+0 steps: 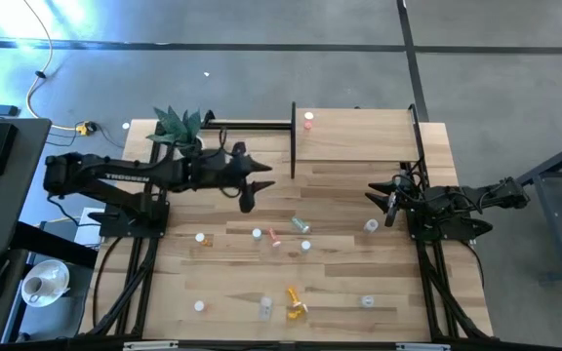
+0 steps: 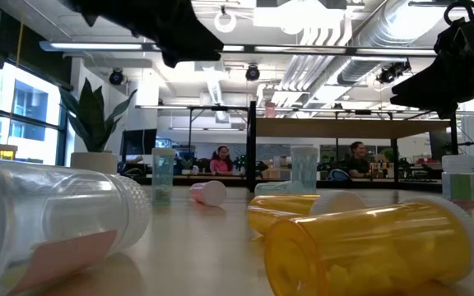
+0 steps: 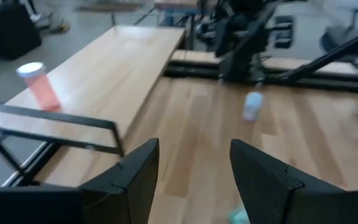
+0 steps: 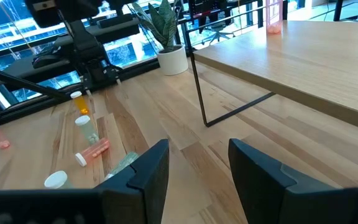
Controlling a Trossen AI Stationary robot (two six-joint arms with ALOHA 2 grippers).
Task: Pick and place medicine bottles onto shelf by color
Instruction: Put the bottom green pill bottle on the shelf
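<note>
One pink medicine bottle stands upright on the shelf, cap up, at its far left corner, likely starting the pink group. The other medicine bottles are scattered over the table, some upright, two of the three orange ones lying on their sides. Your left gripper hovers beside the shelf, fingers apart and empty; your right gripper waits, fingers apart too.

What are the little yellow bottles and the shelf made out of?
The orange-yellow bottles look like see-through plastic: light passes through and you can see stuff inside. The shelf top looks like pale, smooth wood with grain lines, on thin black legs, probably metal.
</note>
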